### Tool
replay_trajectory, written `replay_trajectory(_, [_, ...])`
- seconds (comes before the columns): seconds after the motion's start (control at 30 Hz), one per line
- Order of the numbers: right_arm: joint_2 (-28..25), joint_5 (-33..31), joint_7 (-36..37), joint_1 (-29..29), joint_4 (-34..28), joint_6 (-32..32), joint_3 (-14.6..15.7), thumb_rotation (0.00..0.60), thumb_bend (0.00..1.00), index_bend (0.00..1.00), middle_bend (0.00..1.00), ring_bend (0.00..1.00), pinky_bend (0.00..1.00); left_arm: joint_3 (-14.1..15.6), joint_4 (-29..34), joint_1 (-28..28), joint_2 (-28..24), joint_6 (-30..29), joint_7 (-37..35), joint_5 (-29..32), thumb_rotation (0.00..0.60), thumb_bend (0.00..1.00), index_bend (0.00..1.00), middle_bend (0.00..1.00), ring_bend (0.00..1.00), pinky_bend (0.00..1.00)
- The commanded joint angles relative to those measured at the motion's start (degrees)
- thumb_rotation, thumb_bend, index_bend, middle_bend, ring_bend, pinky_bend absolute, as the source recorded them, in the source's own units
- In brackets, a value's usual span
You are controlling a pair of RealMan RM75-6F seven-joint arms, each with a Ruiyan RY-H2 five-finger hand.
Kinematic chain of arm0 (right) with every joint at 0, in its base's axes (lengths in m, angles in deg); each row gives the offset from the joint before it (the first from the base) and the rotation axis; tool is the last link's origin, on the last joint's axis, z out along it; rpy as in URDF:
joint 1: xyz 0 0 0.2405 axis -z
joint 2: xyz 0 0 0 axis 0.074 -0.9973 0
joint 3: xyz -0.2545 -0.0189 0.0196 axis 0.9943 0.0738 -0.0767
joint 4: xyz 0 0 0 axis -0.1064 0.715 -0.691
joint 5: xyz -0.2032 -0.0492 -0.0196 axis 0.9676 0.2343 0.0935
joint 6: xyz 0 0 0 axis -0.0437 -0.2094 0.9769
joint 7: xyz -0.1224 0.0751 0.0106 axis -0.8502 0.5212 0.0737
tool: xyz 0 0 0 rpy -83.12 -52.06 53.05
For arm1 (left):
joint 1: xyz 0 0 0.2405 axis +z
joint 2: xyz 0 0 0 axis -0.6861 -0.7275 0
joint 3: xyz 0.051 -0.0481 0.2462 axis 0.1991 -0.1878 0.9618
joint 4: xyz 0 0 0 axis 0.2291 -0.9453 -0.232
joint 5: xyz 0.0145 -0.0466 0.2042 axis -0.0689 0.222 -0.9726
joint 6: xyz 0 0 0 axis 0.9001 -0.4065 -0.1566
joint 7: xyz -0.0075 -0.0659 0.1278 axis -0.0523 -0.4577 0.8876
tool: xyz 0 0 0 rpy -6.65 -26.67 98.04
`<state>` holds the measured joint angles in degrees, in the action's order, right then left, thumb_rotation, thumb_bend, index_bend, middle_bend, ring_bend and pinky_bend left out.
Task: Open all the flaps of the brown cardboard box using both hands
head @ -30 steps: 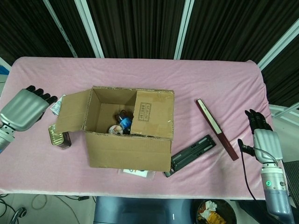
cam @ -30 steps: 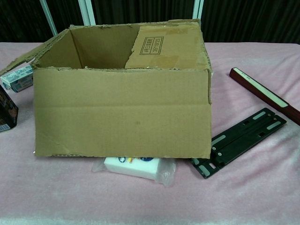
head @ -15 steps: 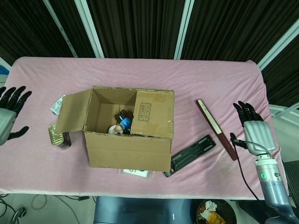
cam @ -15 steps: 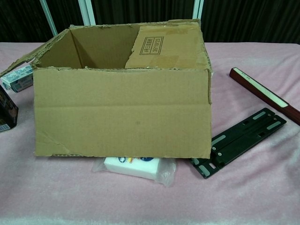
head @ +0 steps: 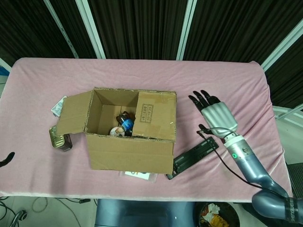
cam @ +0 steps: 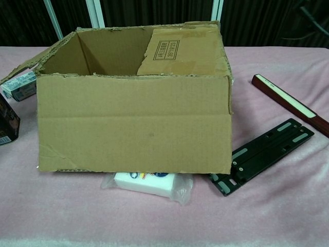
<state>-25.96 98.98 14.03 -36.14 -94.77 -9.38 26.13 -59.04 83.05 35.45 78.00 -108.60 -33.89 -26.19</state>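
Observation:
The brown cardboard box [head: 130,153] [cam: 133,123] stands mid-table with its top partly uncovered. Its left flap [head: 73,113] leans outward. Its right flap [head: 154,116] [cam: 180,51] lies folded in over the right part of the opening. Small items [head: 122,126] lie inside. My right hand [head: 215,113] hovers to the right of the box, apart from it, with fingers stretched out and holding nothing. Of my left hand only a dark tip [head: 5,158] shows at the left edge of the head view. The chest view shows only a bit of my right hand at its top right corner.
A black bracket [head: 194,156] [cam: 267,154] lies by the box's front right corner. A dark red bar [cam: 288,103] lies further right. A tin [head: 59,138] and a white packet [head: 57,106] sit left of the box. Another white packet [cam: 149,182] pokes out under its front.
My right hand has swung up and left from the table's right edge to just beside the box. My left hand has dropped back off the left edge. The box has not moved.

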Motion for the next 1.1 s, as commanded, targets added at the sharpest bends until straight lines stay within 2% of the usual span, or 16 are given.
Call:
replay_trajectory(0.03, [3.9, -4.8, -3.7, -7.0, 2.9, 5.8, -1.7, 0.6, 0.58, 0.02, 0.07, 0.02, 0.24, -0.1, -1.8, 0.8, 1.2, 0.2, -2.0, -1.1, 0.6, 0.15, 0.0, 0.0, 0.0, 0.02])
replay_trajectory(0.17, [6.7, -7.1, -5.5, -11.1, 5.0, 8.2, -1.9, 0.6, 0.8, 0.11, 0.12, 0.07, 0.24, -0.1, -2.4, 0.9, 1.4, 0.8, -3.2, -1.9, 0.6, 0.16, 0.0, 0.0, 0.0, 0.02])
replay_trajectory(0.27, [10.2, -8.5, -6.8, -15.0, 7.4, 10.4, -1.9, 0.6, 0.86, 0.18, 0.17, 0.11, 0.25, -0.1, -2.9, 0.9, 1.6, 1.9, -3.9, -2.1, 0.6, 0.17, 0.0, 0.0, 0.0, 0.02])
replay_trajectory(0.53, [23.8, -9.7, -7.8, -26.3, 20.2, 15.8, -1.0, 0.6, 0.88, 0.29, 0.27, 0.18, 0.27, -1.3, -2.9, 0.9, 0.9, 4.9, -7.5, -1.1, 0.6, 0.18, 0.0, 0.0, 0.0, 0.02])
replay_trajectory(0.67, [27.7, -10.0, -7.1, -30.3, 25.5, 17.9, -0.9, 0.6, 0.89, 0.31, 0.28, 0.18, 0.27, -1.8, -2.9, 0.9, 0.7, 5.9, -8.2, -0.9, 0.6, 0.18, 0.0, 0.0, 0.0, 0.02])
replay_trajectory(0.87, [30.5, -9.8, -6.5, -34.2, 30.3, 20.5, 0.0, 0.6, 0.89, 0.33, 0.32, 0.19, 0.27, -2.3, -2.8, 1.0, 0.4, 6.8, -9.1, -0.9, 0.6, 0.18, 0.0, 0.0, 0.0, 0.02])
replay_trajectory(1.1, [29.3, -5.1, -9.6, -37.1, 32.8, 21.9, 3.9, 0.6, 0.89, 0.43, 0.42, 0.2, 0.27, -2.9, -2.6, 1.2, 0.1, 7.7, -9.6, -0.8, 0.6, 0.18, 0.0, 0.0, 0.0, 0.02])
